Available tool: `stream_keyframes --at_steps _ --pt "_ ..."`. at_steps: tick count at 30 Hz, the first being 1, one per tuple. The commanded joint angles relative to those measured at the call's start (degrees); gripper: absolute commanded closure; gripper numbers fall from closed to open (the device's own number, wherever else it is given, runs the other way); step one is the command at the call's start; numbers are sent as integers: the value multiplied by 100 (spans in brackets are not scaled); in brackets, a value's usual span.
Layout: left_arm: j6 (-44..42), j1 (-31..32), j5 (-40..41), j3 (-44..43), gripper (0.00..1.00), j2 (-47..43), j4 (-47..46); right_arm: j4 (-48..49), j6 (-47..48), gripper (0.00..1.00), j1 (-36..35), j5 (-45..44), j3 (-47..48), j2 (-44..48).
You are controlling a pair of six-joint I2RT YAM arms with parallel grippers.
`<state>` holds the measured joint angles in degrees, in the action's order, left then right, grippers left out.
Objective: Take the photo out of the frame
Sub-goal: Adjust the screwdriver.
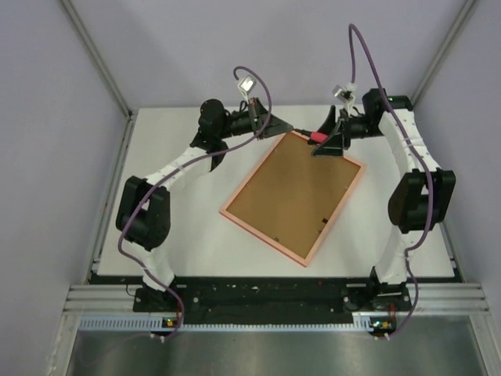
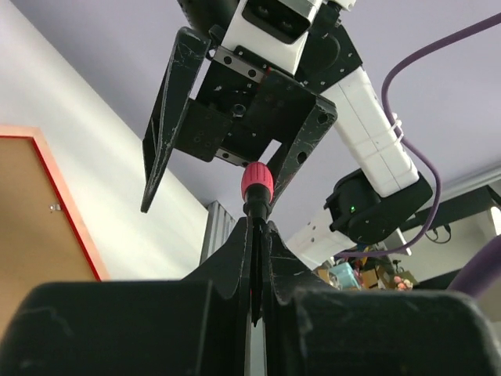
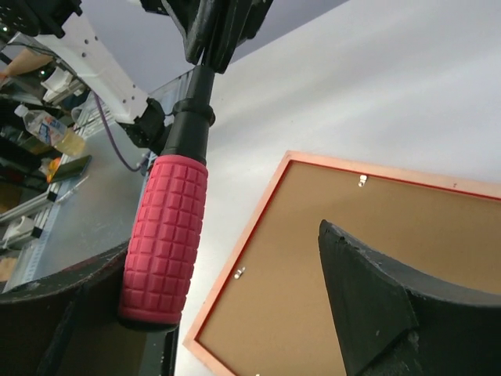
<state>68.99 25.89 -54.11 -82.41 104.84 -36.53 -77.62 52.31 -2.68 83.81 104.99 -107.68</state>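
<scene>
The frame (image 1: 293, 196) lies face down on the table (image 1: 172, 235), so you cannot see the photo. Your left gripper (image 2: 254, 235) is shut tight on the thin end of a tool (image 3: 164, 243). Your right gripper (image 1: 327, 142) is open around its red handle. Next, I think, you close on that handle.

You worked at a white table (image 1: 188, 243) with pale lavender walls (image 1: 274, 47) behind it and at both sides, and aluminium posts (image 1: 98, 55) rising from its far corners. A ribbed rail (image 1: 266, 298) ran along its near edge, with sheet metal (image 1: 274, 352) just beyond the rail.
</scene>
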Motion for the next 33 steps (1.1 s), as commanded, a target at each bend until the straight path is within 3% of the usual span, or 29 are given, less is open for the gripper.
stream_keyframes --at_steps 1,7,16,21,33 --pt "677 13 -30 242 100 -183 -1522 -868 77 24 -66 1111 584 -166" --pt "782 83 102 278 100 28 -1787 -851 -63 42 -233 1102 1014 -157" --pt "747 153 128 147 100 142 -1796 -860 -81 55 -418 1102 1023 -43" --pt "730 162 129 138 100 160 -1770 -860 -81 67 -602 1102 1093 27" --pt "624 232 67 111 100 256 -1629 -860 -169 76 -743 1102 1313 10"
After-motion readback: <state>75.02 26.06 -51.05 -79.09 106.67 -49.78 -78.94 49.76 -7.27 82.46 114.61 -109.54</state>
